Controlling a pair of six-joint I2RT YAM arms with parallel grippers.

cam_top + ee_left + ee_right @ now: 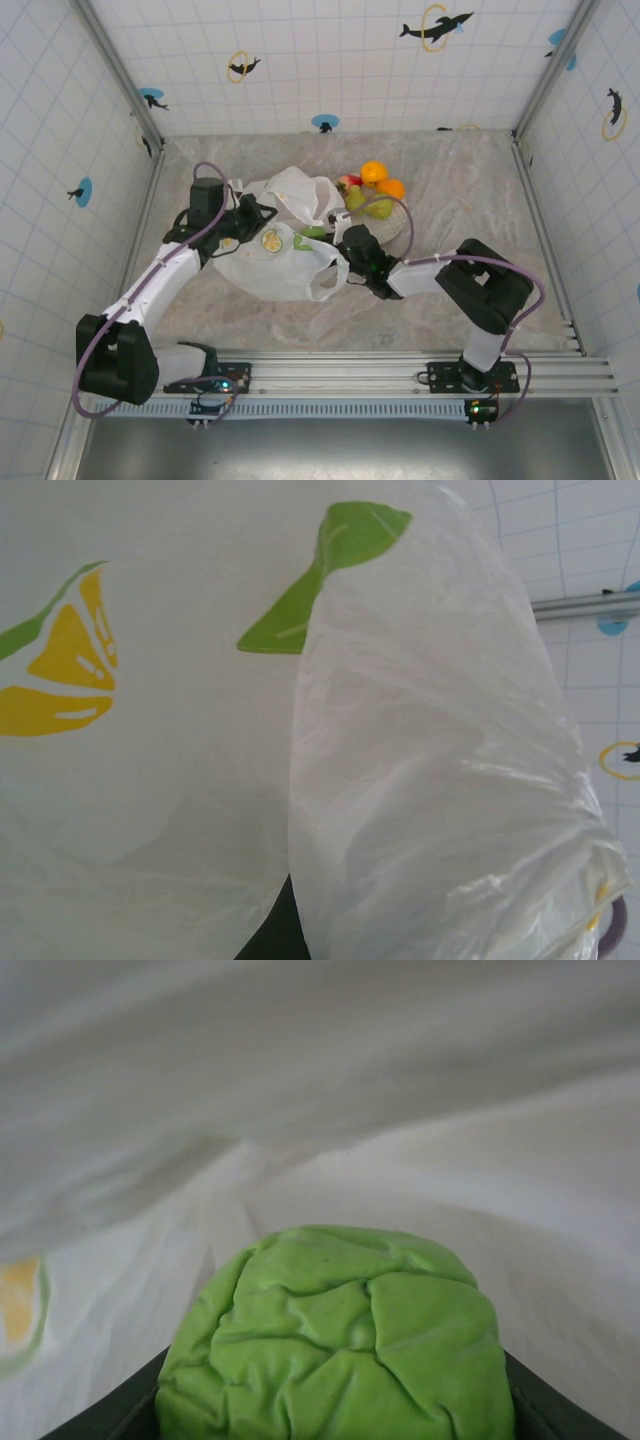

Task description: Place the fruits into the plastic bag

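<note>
The plastic bag film is hiding the left gripper tips, pinching the bag's left rim. The right gripper is clasping the green fruit inside the bag's mouth, film crowding close.

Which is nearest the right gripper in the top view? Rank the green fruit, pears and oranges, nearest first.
1. Green fruit, held in the right gripper at the bag.
2. Pears, behind, to the right.
3. Oranges, farthest back; the two too close to call.
</note>
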